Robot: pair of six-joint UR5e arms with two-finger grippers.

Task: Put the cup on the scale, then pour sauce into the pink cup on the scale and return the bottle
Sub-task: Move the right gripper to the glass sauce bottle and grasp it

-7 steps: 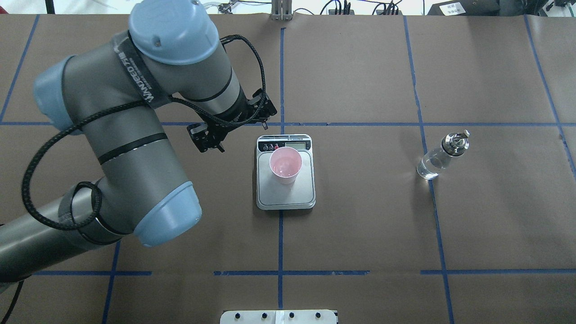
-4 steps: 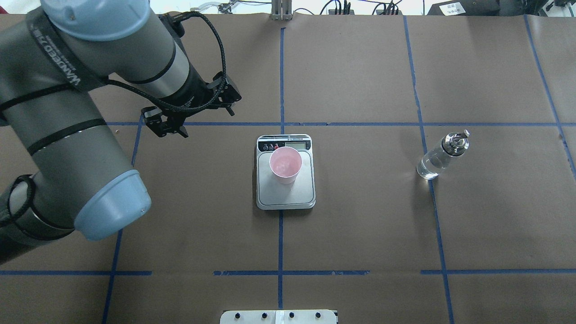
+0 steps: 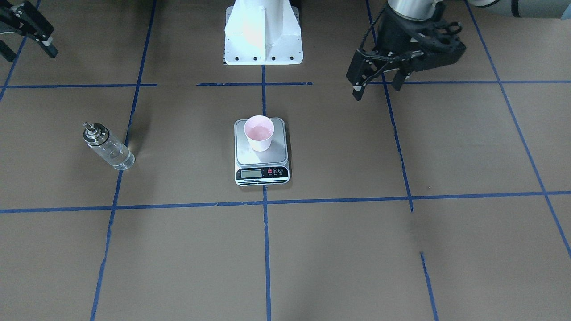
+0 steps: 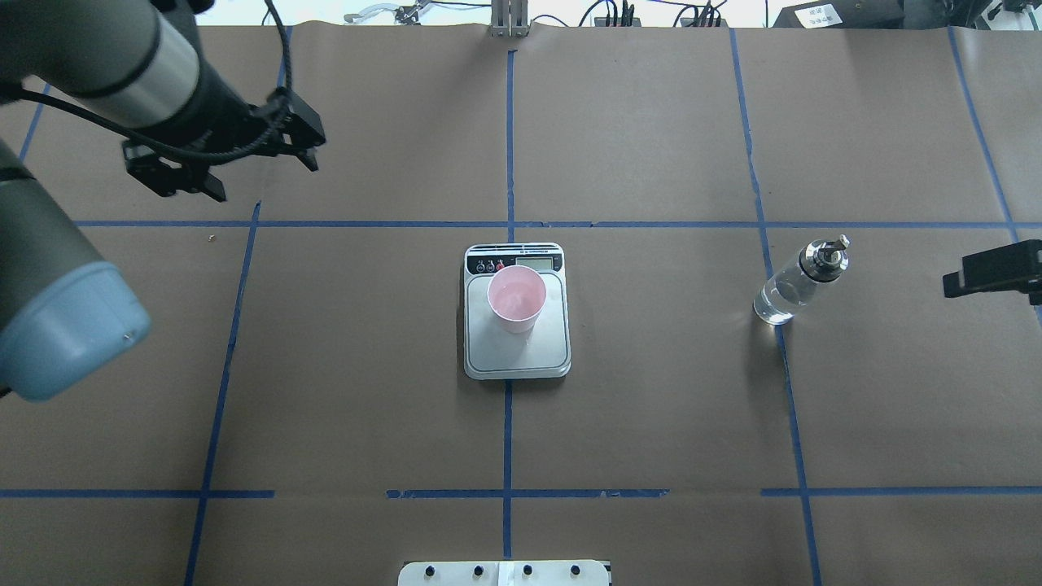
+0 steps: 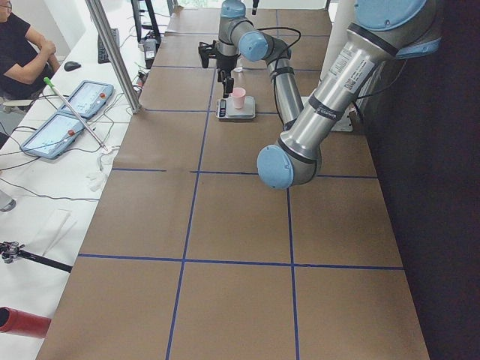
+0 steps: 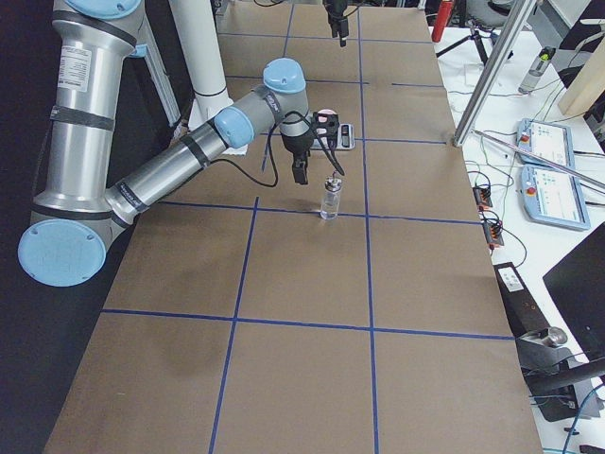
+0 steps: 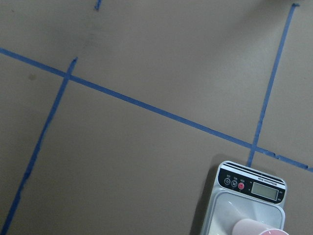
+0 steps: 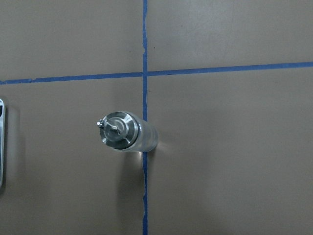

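Black fingers of left gripper spread wide, empty, ten o'clock from scale seen overhead, right gripper parted, empty, partly cropped at frame edge, tapered pink cup upright on brushed silver scale, clear glass bottle, metal spout, at three o'clock, sauce hardly discernible

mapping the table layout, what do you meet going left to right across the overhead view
left black two-finger gripper → small silver digital scale bearing the pale pink plastic cup → clear glass bottle with metal spout → right gripper at the edge
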